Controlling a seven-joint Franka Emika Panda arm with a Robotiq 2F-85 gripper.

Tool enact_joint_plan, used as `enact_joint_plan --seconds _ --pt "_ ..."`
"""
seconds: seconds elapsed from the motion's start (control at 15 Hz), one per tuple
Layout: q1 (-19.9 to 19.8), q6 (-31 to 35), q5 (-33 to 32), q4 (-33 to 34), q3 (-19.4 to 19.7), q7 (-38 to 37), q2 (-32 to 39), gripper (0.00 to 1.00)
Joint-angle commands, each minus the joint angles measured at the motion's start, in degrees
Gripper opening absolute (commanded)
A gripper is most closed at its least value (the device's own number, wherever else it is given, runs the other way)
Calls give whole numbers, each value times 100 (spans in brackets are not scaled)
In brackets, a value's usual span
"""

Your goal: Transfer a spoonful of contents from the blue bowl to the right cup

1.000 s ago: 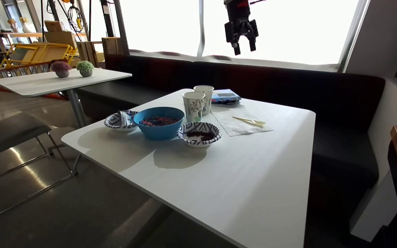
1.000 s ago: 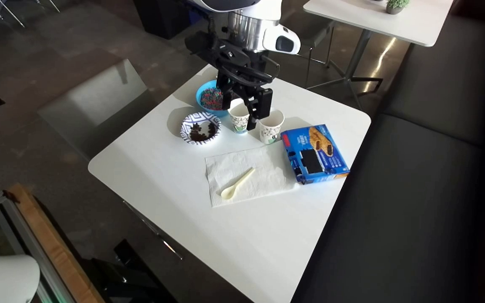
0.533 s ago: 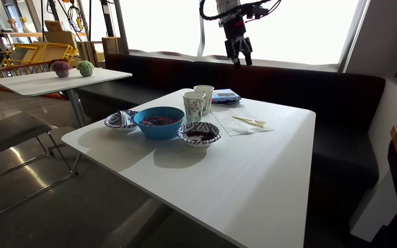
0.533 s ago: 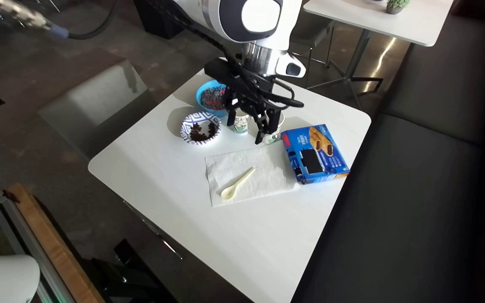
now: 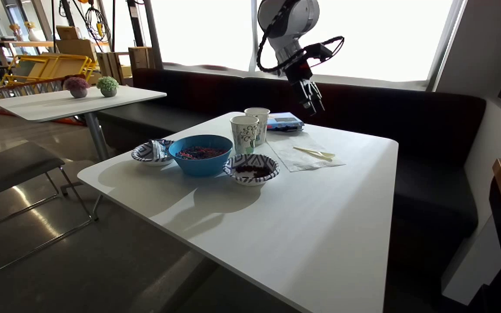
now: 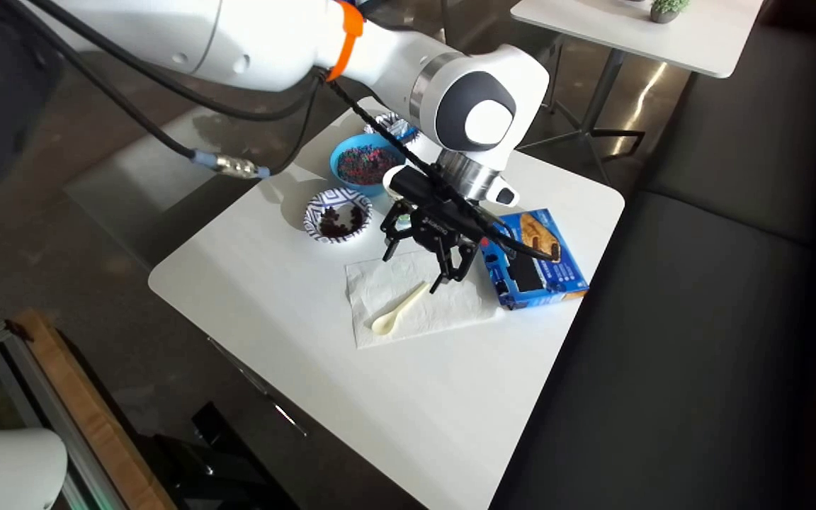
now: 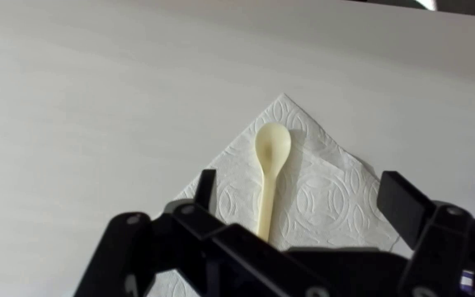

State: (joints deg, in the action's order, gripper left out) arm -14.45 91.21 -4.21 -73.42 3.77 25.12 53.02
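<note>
Two fingers (image 7: 205, 186) spread wide, nothing held. Spoon (image 7: 269, 177) lies below the gripper (image 6: 411, 273) — long axis roughly crosswise to the closing line.

In the wrist view your claw (image 7: 298, 181) hides the handle end of the spoon (image 7: 269, 181) and much of the paper towel (image 7: 318, 198); you see too little of the striped patch (image 7: 466, 280) at lower right to name it. In an exterior view, the front cup (image 5: 242, 137) blocks part of the rear cup (image 5: 263, 125), and the blue bowl (image 5: 200, 167) part of the far patterned bowl (image 5: 143, 153). Your arm (image 6: 408, 60) and claw mask most of both cups in an exterior view. The lower edge crops the tabletop (image 5: 311, 213) in both exterior views.
</note>
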Motion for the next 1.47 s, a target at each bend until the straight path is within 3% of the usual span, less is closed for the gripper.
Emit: enact_joint_plan --seconds 0.0,0.27,0.8,0.93,1.0,1.4 --pt "-68 -641 -70 987 -63 88 849 100" --pt "-101 -525 -80 1514 -98 180 1384 100" --pt "-67 -465 60 2074 -87 -392 1989 99" --pt "-58 -480 67 2119 -90 -449 2036 74" --pt "-46 -465 67 2125 -87 -497 2053 71" --pt "57 -120 102 1896 -30 -947 1992 25"
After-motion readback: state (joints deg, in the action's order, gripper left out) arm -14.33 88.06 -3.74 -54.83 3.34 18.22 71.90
